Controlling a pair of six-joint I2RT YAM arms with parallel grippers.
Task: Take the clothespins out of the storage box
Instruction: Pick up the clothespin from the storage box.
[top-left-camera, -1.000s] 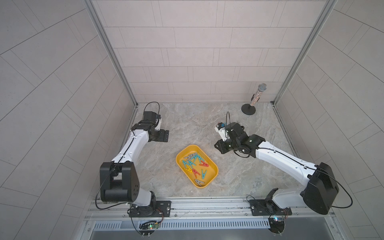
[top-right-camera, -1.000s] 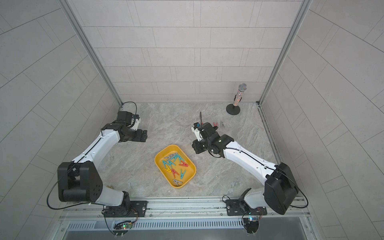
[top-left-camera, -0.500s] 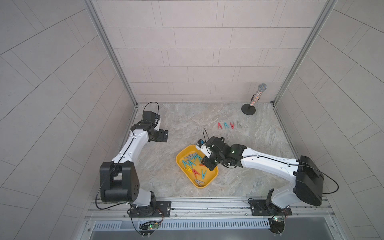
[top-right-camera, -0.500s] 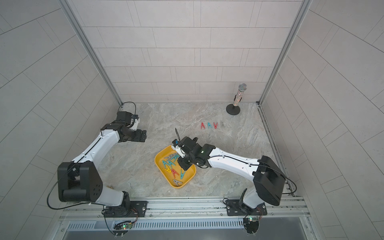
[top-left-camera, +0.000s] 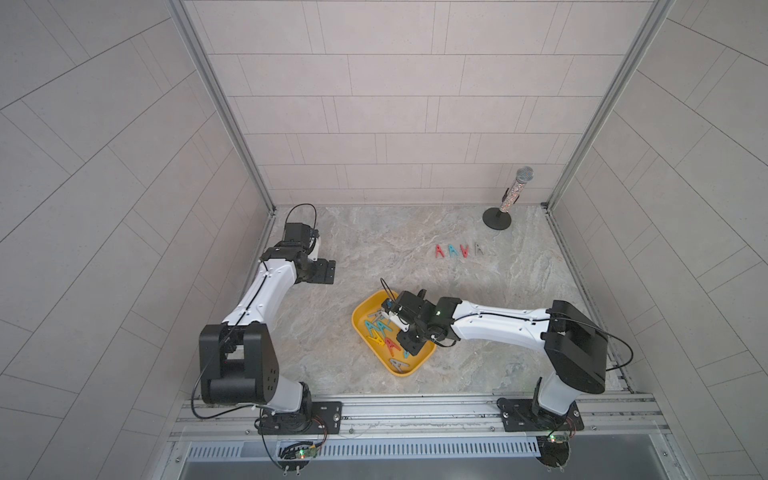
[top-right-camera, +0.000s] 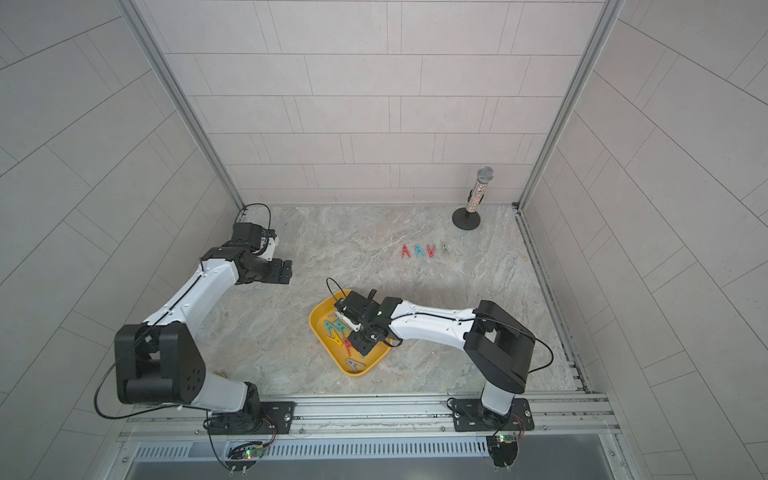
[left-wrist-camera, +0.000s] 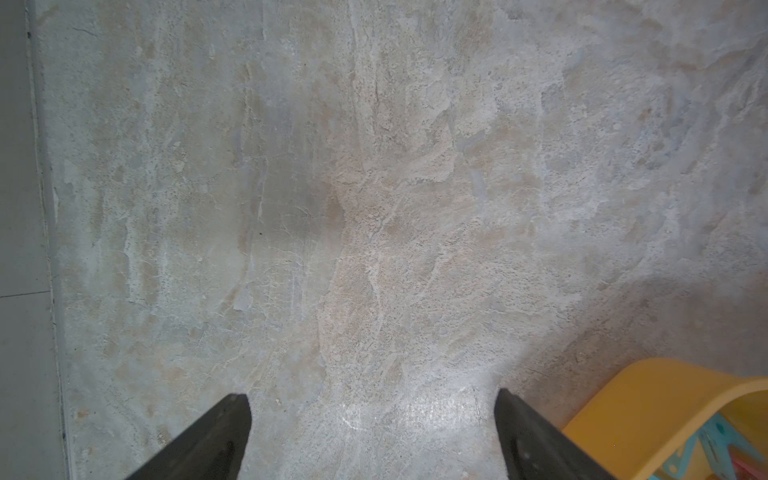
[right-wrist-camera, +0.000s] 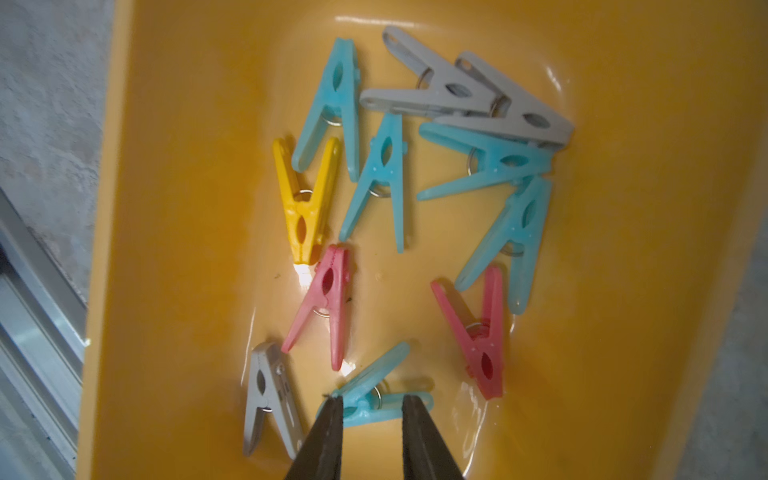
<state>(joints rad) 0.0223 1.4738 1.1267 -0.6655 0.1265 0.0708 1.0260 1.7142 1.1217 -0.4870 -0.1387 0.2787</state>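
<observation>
In both top views the yellow storage box (top-left-camera: 365, 309) sits on the marble table (top-left-camera: 374, 232), near the front and about in the middle. A heap of clothespins (top-left-camera: 378, 329) lies inside it. The right gripper (top-left-camera: 405, 343) points down into the storage box, right over them. From up here I cannot tell how far apart its jaws are. The left gripper (top-left-camera: 329, 272) hangs over bare table on the left side, well apart from the storage box. A row of four clothespins (top-left-camera: 457, 250) lies on the table toward the back right: red, teal, red, grey. A microphone on a stand (top-left-camera: 509, 195) stands upright in the back right corner.

In the left wrist view the left gripper's two black fingers (left-wrist-camera: 224, 436) stand wide apart, and only table shows between them. One corner of the storage box (left-wrist-camera: 665, 395) is just beside one finger.

In the right wrist view the right gripper's fingers (right-wrist-camera: 328, 440) are only a little way apart. A teal clothespin (right-wrist-camera: 368, 411) lies flat in the storage box under the gap and sticks out past both fingers. I cannot tell if they touch it. A grey clothespin (right-wrist-camera: 266, 395) lies just beside it. Farther on lie two red clothespins (right-wrist-camera: 328, 307), one yellow clothespin (right-wrist-camera: 303, 208), four more teal ones and two more grey ones, some across each other.
</observation>
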